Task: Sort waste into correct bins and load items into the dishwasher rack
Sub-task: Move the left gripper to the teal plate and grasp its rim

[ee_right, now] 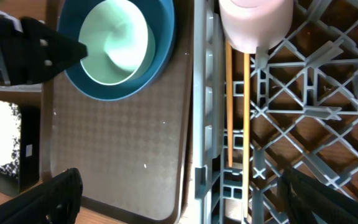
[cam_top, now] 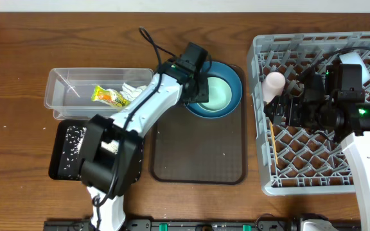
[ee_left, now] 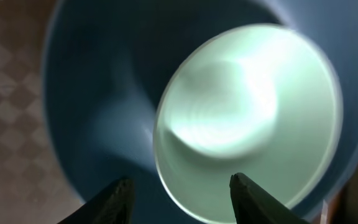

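Note:
The mint-green bowl (cam_top: 216,92) sits inside the dark blue plate (cam_top: 235,78) at the far end of the brown serving tray. My left gripper (cam_top: 196,82) is open over the bowl's left rim. In the left wrist view its fingers (ee_left: 182,190) straddle the rim of the bowl (ee_left: 247,118), with the plate (ee_left: 98,93) beneath. My right gripper (cam_top: 281,112) is open and empty above the left side of the grey dishwasher rack (cam_top: 313,183). The pink cup (cam_top: 275,83) and two chopsticks (ee_right: 238,106) lie in the rack. The small pale bowl (cam_top: 355,63) is partly hidden behind the right arm.
The clear tub (cam_top: 63,96) holds the yellow-green wrapper (cam_top: 111,96) and the white napkin (cam_top: 133,88). The black tray (cam_top: 60,151) in front of it holds rice grains. The brown serving tray (cam_top: 198,147) lies between the bins and the rack.

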